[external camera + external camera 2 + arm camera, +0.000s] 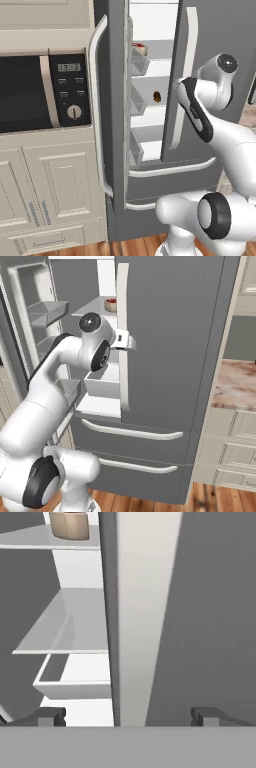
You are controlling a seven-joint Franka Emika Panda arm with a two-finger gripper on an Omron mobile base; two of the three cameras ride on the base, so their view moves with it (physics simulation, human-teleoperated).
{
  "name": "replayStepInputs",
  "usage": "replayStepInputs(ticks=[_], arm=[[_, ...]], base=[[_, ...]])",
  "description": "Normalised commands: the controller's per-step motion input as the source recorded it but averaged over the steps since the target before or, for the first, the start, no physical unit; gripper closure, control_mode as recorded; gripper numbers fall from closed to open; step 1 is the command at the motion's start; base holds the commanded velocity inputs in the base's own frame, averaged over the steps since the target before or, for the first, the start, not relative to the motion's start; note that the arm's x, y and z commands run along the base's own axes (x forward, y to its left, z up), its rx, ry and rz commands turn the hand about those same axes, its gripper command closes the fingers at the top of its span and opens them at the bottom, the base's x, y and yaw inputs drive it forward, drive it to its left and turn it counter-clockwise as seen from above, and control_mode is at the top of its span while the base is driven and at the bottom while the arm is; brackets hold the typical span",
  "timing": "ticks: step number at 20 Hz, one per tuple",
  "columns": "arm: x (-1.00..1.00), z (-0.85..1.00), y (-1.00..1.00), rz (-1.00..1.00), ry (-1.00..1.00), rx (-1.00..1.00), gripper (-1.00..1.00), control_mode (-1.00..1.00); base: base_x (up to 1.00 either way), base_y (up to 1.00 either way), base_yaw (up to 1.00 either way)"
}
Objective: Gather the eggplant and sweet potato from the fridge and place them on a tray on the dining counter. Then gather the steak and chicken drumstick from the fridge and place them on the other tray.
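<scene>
fridge [170, 346] open | upper shelf [30, 539]: red-topped tan lump [70, 524], possibly steak

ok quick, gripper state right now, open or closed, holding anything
gripper: open, fingertips spread either side of the pale handle of the fridge's right door, not clamped on it, holding nothing.

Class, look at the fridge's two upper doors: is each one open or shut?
On the fridge, the left door is swung open, baring shelves. The right door is not open wide; the gripper straddles its handle.
</scene>
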Motion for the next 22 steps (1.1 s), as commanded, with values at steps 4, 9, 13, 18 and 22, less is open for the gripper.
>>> replayStepInputs(ticks=[4, 9, 13, 18, 22], arm=[[0.54, -0.07, -0.13, 0.02, 0.00, -0.12, -1.00, -1.00], [0.64, -0.02, -0.02, 0.03, 0.00, 0.00, -1.00, -1.00], [0.45, 0.00, -0.12, 0.03, 0.00, 0.00, -1.00, -1.00], [0.36, 0.00, -0.11, 0.02, 0.00, 0.00, -1.00, -1.00], [0.44, -0.12, 0.00, 0.02, 0.00, 0.00, -1.00, -1.00]], base=[[0.00, 0.00, 0.00], [0.00, 0.00, 0.00], [0.00, 0.00, 0.00], [0.00, 0.00, 0.00], [0.00, 0.00, 0.00]])
